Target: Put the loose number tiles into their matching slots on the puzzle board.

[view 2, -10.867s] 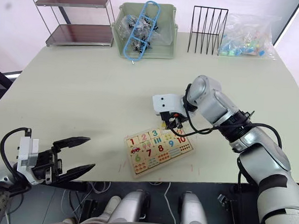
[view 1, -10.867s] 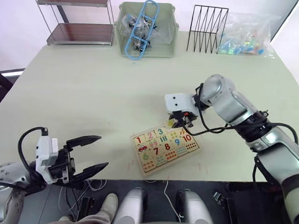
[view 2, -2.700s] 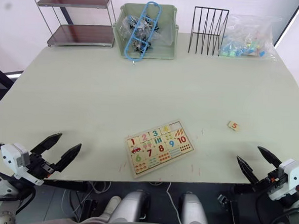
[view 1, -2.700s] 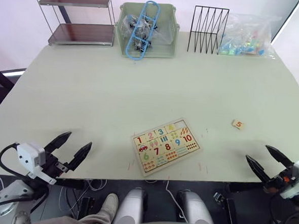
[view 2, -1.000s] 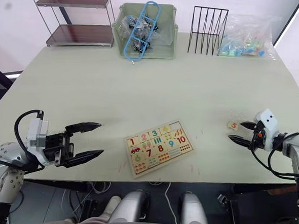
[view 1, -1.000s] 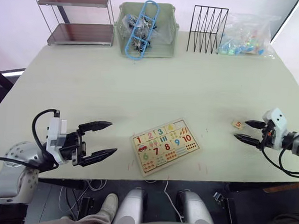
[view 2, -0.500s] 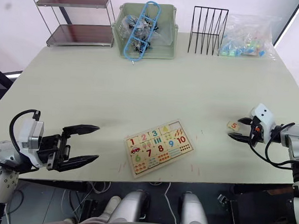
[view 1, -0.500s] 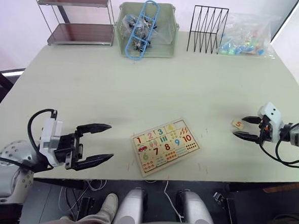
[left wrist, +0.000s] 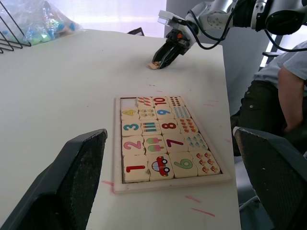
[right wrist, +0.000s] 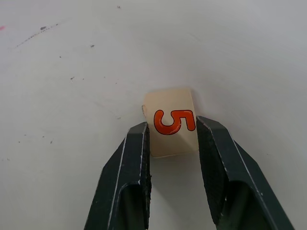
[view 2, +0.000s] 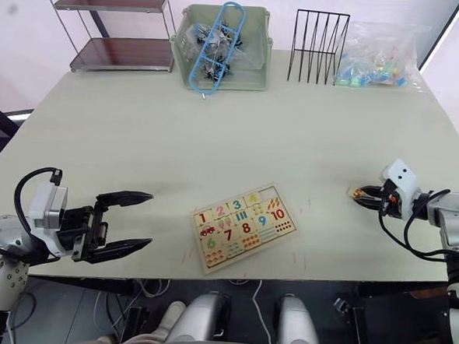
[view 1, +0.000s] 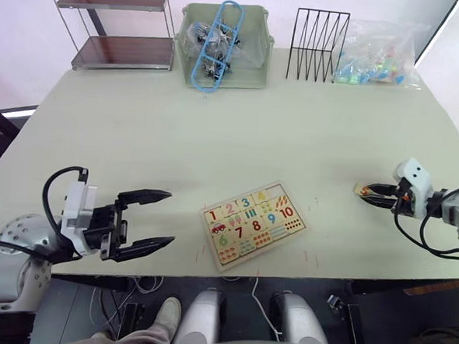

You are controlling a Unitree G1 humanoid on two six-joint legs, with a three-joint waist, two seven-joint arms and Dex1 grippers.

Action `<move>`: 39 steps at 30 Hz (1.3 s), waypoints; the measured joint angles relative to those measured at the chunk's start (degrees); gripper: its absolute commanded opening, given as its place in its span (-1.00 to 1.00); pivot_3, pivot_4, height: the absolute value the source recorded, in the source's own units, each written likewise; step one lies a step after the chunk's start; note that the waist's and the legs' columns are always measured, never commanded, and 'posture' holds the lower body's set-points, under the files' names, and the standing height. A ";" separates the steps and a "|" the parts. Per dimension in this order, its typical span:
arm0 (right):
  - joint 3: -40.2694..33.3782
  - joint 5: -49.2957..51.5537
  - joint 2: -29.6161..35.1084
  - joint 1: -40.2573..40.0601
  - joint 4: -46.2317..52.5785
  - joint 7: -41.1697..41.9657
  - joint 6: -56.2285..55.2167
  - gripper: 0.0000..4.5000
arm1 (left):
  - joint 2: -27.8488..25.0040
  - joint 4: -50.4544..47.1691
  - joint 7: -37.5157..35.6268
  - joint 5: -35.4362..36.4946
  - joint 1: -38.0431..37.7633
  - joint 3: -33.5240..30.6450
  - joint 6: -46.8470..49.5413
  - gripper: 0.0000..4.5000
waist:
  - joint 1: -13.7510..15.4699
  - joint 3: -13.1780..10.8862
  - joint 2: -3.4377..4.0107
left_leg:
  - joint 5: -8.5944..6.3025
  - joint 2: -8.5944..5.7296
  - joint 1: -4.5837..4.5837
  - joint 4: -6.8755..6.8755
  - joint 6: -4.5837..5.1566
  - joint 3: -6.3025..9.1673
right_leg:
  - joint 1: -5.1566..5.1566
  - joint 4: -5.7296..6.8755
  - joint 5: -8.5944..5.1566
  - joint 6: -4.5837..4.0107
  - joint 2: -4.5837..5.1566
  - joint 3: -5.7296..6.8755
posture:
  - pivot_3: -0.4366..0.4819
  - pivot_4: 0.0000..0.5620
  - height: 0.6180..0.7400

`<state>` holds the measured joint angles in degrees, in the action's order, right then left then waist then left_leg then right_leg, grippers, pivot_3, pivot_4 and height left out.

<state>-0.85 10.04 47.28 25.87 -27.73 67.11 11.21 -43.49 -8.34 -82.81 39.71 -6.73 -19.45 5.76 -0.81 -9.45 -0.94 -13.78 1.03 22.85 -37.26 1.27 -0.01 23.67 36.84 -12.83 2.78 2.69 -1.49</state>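
Tile 5 (right wrist: 171, 128) lies pinched in the right gripper (right wrist: 172, 132) near the bench (view 1: 216, 132) edge, well apart from the board (view 1: 253, 224); the left gripper (view 1: 155, 219) hangs spread.

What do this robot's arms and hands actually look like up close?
Each arm is silvery-grey metal with loose black cables looping along it. The left hand and right hand both have a white boxy block at the wrist and two long, black, tapering fingers with flat inner faces.
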 measured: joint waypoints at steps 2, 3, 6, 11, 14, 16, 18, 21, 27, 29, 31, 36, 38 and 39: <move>-0.18 0.89 0.01 -1.26 4.52 -0.22 1.98 -0.63 | 0.00 0.03 -0.20 -0.19 0.24 0.05 -0.02 1.00 | 0.00 -0.02 0.02 | 0.00 0.01 0.00 0.00 0.00 -0.01 | 0.01 0.00 0.00 0.01 0.00 -0.01 | -0.05 -0.47 1.00; -0.20 1.29 0.01 -1.37 5.83 -0.25 2.56 -0.63 | 0.01 0.03 -0.28 -0.21 0.40 0.07 -0.03 1.00 | -0.02 -0.02 0.03 | 0.00 0.03 0.00 0.00 0.00 -0.01 | 0.01 0.00 0.00 0.01 0.00 -0.01 | -0.05 -0.47 1.00; -0.35 2.57 0.54 -1.90 12.70 -0.76 6.71 -0.63 | 0.01 0.04 -0.59 -0.23 1.11 0.14 -0.05 1.00 | 0.00 -0.02 0.04 | 0.00 0.05 0.01 0.00 0.00 0.01 | 0.01 0.01 0.00 0.01 0.00 0.00 | -0.05 -0.47 1.00; 0.60 4.03 2.47 -1.14 23.49 -1.31 15.80 -0.63 | 0.03 0.08 -0.83 -0.29 1.07 0.22 -0.08 1.00 | 0.03 -0.02 0.04 | 0.00 0.08 0.01 0.00 0.00 0.03 | 0.01 0.00 -0.02 -0.03 0.01 0.02 | -0.05 -0.47 1.00; 3.53 4.02 3.15 1.51 26.88 -0.62 20.16 -0.63 | 0.02 0.13 -0.98 -0.31 1.05 0.25 -0.16 1.00 | -0.06 -0.03 0.04 | 0.00 0.10 0.01 0.00 0.00 0.02 | 0.03 0.01 -0.12 -0.20 0.01 0.02 | -0.05 -0.47 1.00; 5.55 4.02 3.08 3.96 28.00 0.16 21.89 -0.63 | 0.02 0.19 -1.17 -0.35 0.92 0.26 -0.41 1.00 | -0.11 -0.03 0.05 | 0.00 0.11 0.01 0.00 0.00 0.03 | 0.03 0.01 -0.12 -0.20 0.00 0.03 | -0.05 -0.47 1.00; 8.16 3.89 2.81 7.34 28.66 1.06 23.53 -0.63 | 0.01 0.27 -1.34 -0.46 0.57 0.21 -0.89 1.00 | -0.12 -0.04 0.06 | 0.00 0.12 0.02 0.00 0.00 0.03 | 0.04 0.01 -0.12 -0.20 0.01 0.04 | -0.05 -0.47 1.00; 12.17 2.91 1.67 12.47 28.84 2.10 24.79 -0.63 | 0.02 0.34 -1.70 -1.31 -0.84 0.25 -1.48 1.00 | -0.14 -0.05 0.06 | 0.00 0.13 0.03 0.00 0.00 0.04 | 0.05 0.00 -0.12 -0.20 0.01 0.05 | -0.05 -0.47 1.00; 21.08 -1.04 -0.59 19.64 26.86 6.34 24.19 -0.63 | 0.27 0.14 -1.23 -1.73 -3.03 0.00 -2.58 1.00 | 0.09 -0.06 0.06 | 0.00 0.12 0.07 -0.01 0.00 0.07 | 0.05 0.00 -0.12 -0.21 0.05 0.10 | -0.05 -0.47 1.00; 23.48 -2.57 -1.23 21.68 26.32 7.72 23.43 -0.63 | 0.39 -0.14 -0.66 -1.84 -3.75 -0.18 -2.82 1.00 | -0.02 -0.06 0.07 | 0.00 0.13 0.07 -0.01 0.00 0.09 | 0.08 0.00 -0.12 -0.21 0.05 0.09 | -0.05 -0.47 1.00; 25.45 -4.16 -2.26 23.84 25.43 8.76 22.35 -0.63 | 0.57 -0.33 -0.31 -1.94 -4.78 -0.36 -3.05 1.00 | -0.09 -0.06 0.07 | 0.00 0.13 0.07 -0.01 0.00 0.11 | 0.08 0.00 -0.12 -0.21 0.05 0.11 | -0.05 -0.47 1.00; 31.50 -9.51 -4.96 29.22 23.03 11.25 19.32 -0.63 | 0.73 -1.76 0.70 -2.34 -6.87 -0.46 -3.63 1.00 | -0.17 -0.08 0.09 | 0.00 0.15 0.08 0.00 -0.01 0.10 | 0.13 0.02 -0.12 -0.22 0.04 0.12 | -0.05 -0.47 1.00; 33.30 -11.43 -5.58 30.51 22.11 12.51 18.21 -0.63 | 0.74 -1.83 0.93 -2.37 -7.40 -0.54 -3.72 1.00 | -0.03 -0.08 0.09 | 0.00 0.14 0.09 0.00 -0.01 0.11 | 0.12 0.01 -0.12 -0.22 0.06 0.14 | -0.05 -0.47 1.00; 34.27 -12.35 -5.99 31.17 21.67 13.08 17.55 -0.63 | 0.74 -1.84 1.22 -2.40 -7.65 -0.59 -3.75 1.00 | -0.01 -0.08 0.09 | 0.00 0.14 0.09 0.00 -0.01 0.11 | 0.12 0.01 -0.12 -0.22 0.07 0.13 | -0.05 -0.47 1.00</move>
<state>33.42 -2.31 41.29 57.04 -6.06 80.19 28.77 -42.76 -10.18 -81.59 37.32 -14.38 -20.04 2.01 -0.82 -9.53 -0.85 -13.79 1.17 22.94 -37.26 1.27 0.10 23.79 36.85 -12.95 2.56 2.76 -1.36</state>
